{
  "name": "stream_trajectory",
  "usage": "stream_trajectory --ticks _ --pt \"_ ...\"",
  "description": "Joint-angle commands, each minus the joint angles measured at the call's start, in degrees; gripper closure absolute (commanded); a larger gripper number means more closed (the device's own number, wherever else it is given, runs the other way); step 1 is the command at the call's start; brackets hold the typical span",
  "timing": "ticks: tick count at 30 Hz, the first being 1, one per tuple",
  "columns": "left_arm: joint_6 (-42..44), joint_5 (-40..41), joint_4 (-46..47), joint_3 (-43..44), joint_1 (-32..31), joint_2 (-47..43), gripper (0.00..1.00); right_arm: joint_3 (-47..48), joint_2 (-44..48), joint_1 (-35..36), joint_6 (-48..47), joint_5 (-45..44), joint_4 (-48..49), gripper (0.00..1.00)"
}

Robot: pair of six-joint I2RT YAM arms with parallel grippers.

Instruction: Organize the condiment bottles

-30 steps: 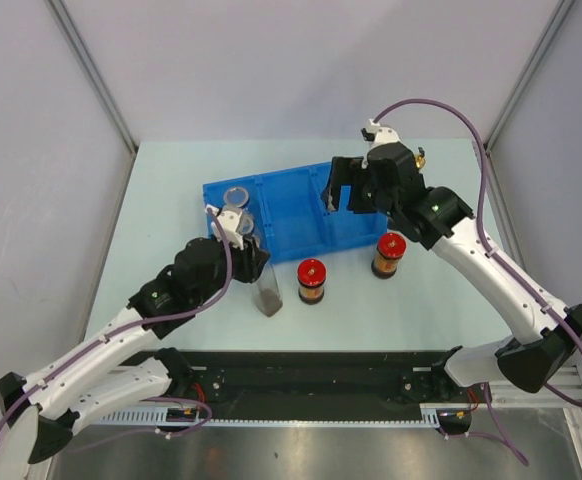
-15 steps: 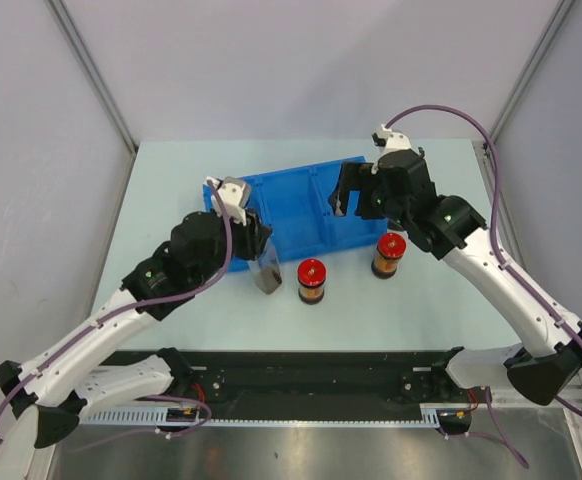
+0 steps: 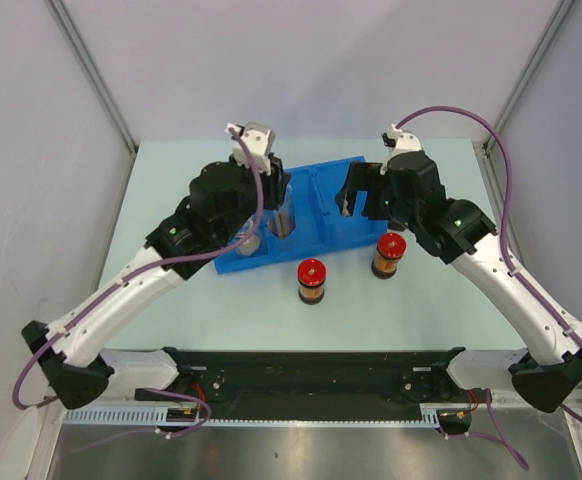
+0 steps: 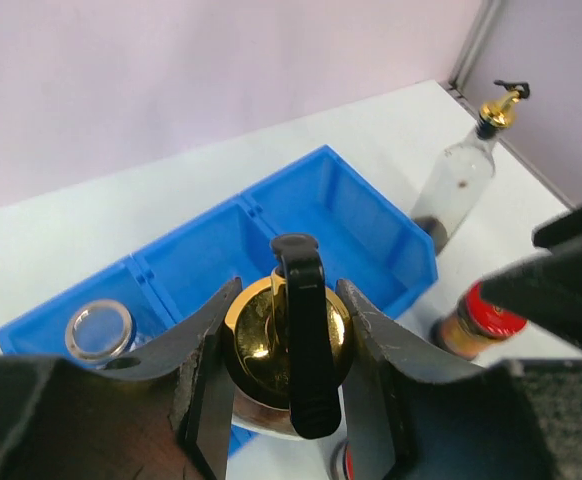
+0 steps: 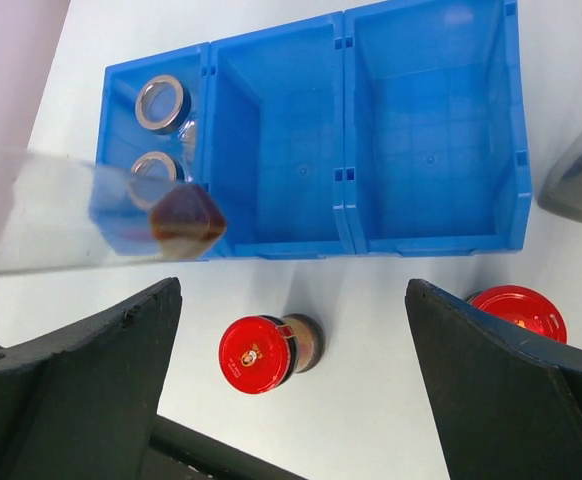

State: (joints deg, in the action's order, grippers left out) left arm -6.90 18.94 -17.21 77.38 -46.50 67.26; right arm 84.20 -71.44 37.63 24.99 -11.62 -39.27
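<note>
Condiment bottle (image 4: 286,340), tall and clear, is pinched below its gold spout by the left gripper (image 4: 289,350) over the blue tray (image 5: 271,150). 2 short jars (image 5: 159,102) sit in its left compartment, and 2 red-lidded jars (image 3: 312,272) stand on the table (image 3: 171,300) just before it. The right gripper (image 5: 291,300) hovers there, jaws spread.

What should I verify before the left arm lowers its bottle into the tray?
1. Grip: left gripper shut on the tall bottle just below its gold spout: ok.
2. Target: middle compartment of the tray has nothing in it: ok.
3. Alignment: bottle centred over that compartment: cannot tell.
4. Other arm: right gripper open and apart from the bottle: ok.
5. Path: two red-lidded jars stand on the table in front of the tray, out of the way: ok.
</note>
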Motion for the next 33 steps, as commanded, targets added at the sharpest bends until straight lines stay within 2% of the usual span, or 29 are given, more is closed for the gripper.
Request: stream_trajectory --ticks 1,5,12,23,33 --pt "5.49 4.78 10.53 8.12 -0.08 5.14 1.00 -0.36 2.00 -0.45 -0.38 -1.13 0.16 0.00" --pt "5.49 4.53 12.46 13.05 2.11 13.30 1.00 -0.79 2.36 -0.89 -1.17 -1.39 0.33 0.00" --pt "-0.04 1.45 14.14 19.99 8.79 23.77 1.00 -1.24 2.80 -2.38 -1.88 -1.83 -0.28 0.00" --pt "-10.41 -1.53 19.14 19.12 15.65 33.01 1.00 -2.38 4.29 -6.33 -2.32 -1.04 -0.90 0.00" --pt "-9.19 -3.21 21.52 19.12 16.97 38.46 1.00 -2.55 3.15 -9.06 -2.67 0.37 -1.08 0.00"
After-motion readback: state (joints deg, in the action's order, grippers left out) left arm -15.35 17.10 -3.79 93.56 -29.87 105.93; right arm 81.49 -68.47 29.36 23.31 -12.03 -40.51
